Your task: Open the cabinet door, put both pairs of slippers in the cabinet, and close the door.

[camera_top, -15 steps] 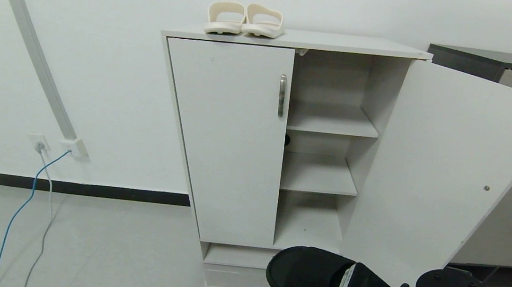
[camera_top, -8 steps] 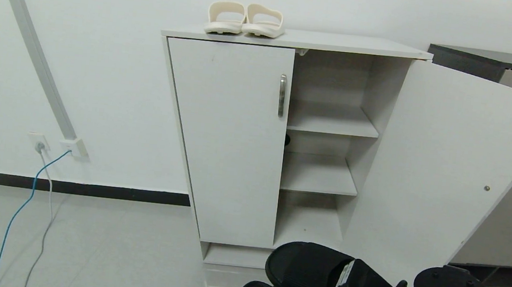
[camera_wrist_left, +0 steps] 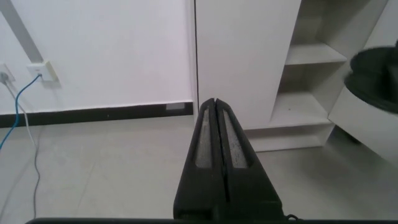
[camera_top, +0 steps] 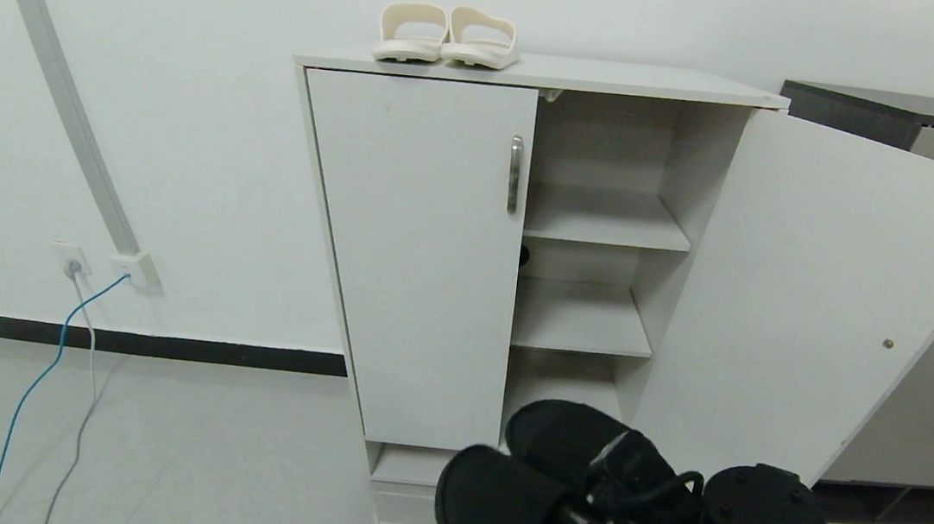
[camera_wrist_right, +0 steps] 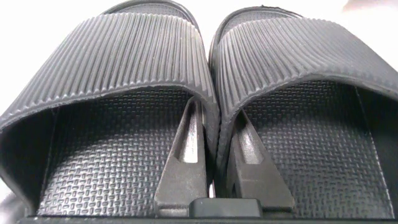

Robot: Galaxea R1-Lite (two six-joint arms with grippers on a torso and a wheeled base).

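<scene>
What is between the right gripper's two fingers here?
The touching inner side walls of the two black slippers, pinched by the right gripper, with one of its fingers inside each slipper. The right wrist view shows it.

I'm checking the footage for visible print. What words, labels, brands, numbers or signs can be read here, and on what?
None can be read. The cabinet, its open door, the cream slippers on top and the black slippers held in the right gripper show no legible print; the wall sockets are too small to tell.
</scene>
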